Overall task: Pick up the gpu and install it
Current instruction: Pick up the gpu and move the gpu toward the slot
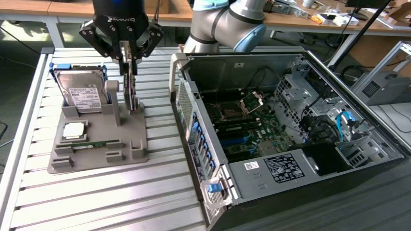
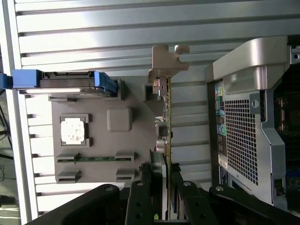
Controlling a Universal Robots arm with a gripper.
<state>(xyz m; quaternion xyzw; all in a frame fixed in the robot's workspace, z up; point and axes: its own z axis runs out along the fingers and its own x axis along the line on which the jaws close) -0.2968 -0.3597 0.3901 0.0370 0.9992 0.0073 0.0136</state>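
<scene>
Claw (image 1: 130,71) fingers (image 2: 158,178) point straight down and pinch the gpu card (image 1: 133,94) between them, one on each flat side. So the claw is clamped on the card. The card stands up on its thin edge. Its low edge is right at the gray holder (image 1: 128,144). I cannot tell if it sits in its slot or is lifted a tiny bit. In the wrist view the metal end piece (image 2: 165,58) of the card reaches past the holder's edge.

In the exterior view, the claw and card are at about 11 o'clock in the picture. The gray holder lies flat on the metal table (image 1: 96,202), at about 9 o'clock. On the holder, the hard drive (image 1: 83,94) leans at 11 o'clock, just beside the card. The square silver chip (image 1: 74,130) lies at 8 o'clock, and the green memory stick (image 1: 96,143) lies near it. The open computer box (image 1: 200,139) sits at 3 o'clock from the holder, apart from the card. Its green board (image 1: 257,134) shows inside. The gray robot arm (image 1: 224,24) is at 12 o'clock.
</scene>
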